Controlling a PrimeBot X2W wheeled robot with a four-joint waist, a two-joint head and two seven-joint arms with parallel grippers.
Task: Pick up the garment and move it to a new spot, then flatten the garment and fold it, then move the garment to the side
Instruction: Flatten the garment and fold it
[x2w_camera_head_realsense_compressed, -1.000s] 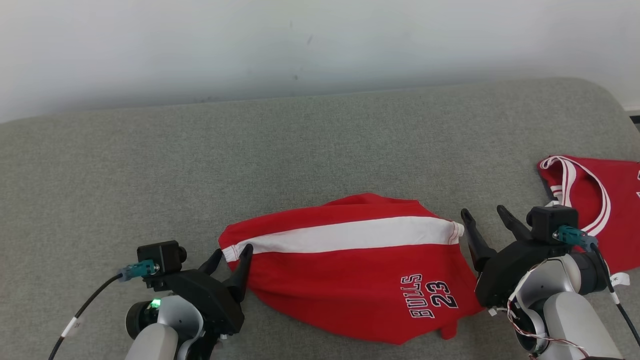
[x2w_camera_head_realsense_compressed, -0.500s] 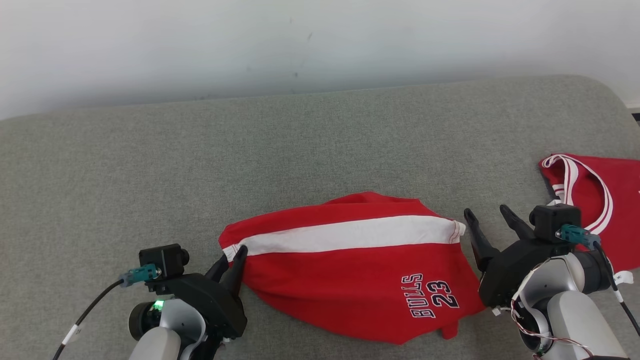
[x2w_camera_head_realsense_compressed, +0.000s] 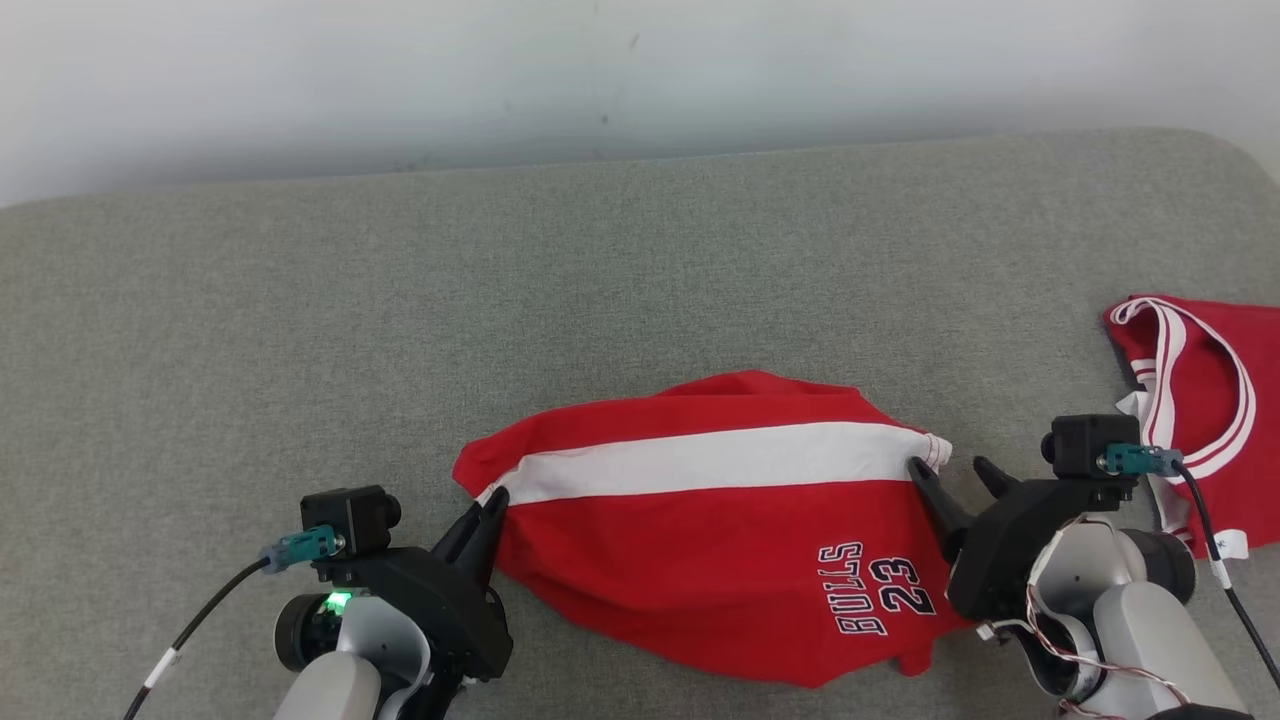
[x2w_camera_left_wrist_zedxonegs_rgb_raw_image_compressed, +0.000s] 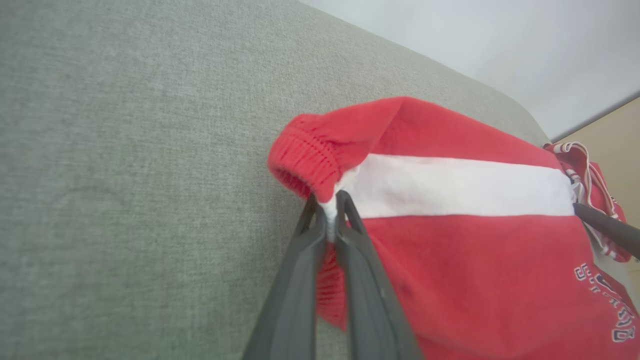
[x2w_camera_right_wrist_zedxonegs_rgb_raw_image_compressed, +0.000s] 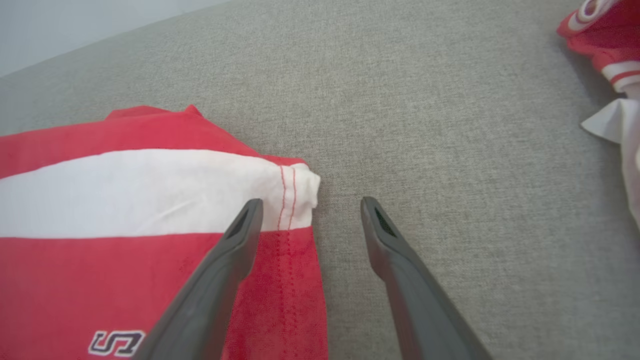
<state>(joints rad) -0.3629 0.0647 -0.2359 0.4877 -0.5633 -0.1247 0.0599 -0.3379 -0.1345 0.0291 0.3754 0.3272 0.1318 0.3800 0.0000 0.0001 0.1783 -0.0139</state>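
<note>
The garment (x2w_camera_head_realsense_compressed: 720, 530) is a pair of red shorts with a white stripe and "BULLS 23" print, lying crumpled on the grey cushion. My left gripper (x2w_camera_head_realsense_compressed: 487, 508) is at its left end, shut on the waistband edge (x2w_camera_left_wrist_zedxonegs_rgb_raw_image_compressed: 327, 200) where white meets red. My right gripper (x2w_camera_head_realsense_compressed: 950, 470) stands open at the shorts' right hem; in the right wrist view one of its fingers (x2w_camera_right_wrist_zedxonegs_rgb_raw_image_compressed: 240, 235) lies over the hem (x2w_camera_right_wrist_zedxonegs_rgb_raw_image_compressed: 295, 200) and the other rests on bare cushion, the gripper (x2w_camera_right_wrist_zedxonegs_rgb_raw_image_compressed: 310, 205) astride the corner.
A second red garment (x2w_camera_head_realsense_compressed: 1200, 400) with white trim lies at the right edge, close behind my right wrist. The grey cushion (x2w_camera_head_realsense_compressed: 500, 300) stretches back to a pale wall (x2w_camera_head_realsense_compressed: 600, 70); its rounded corner is at the far right.
My left gripper has shut on the waistband edge. My right gripper has come down onto the hem corner. The head camera has shifted slightly.
</note>
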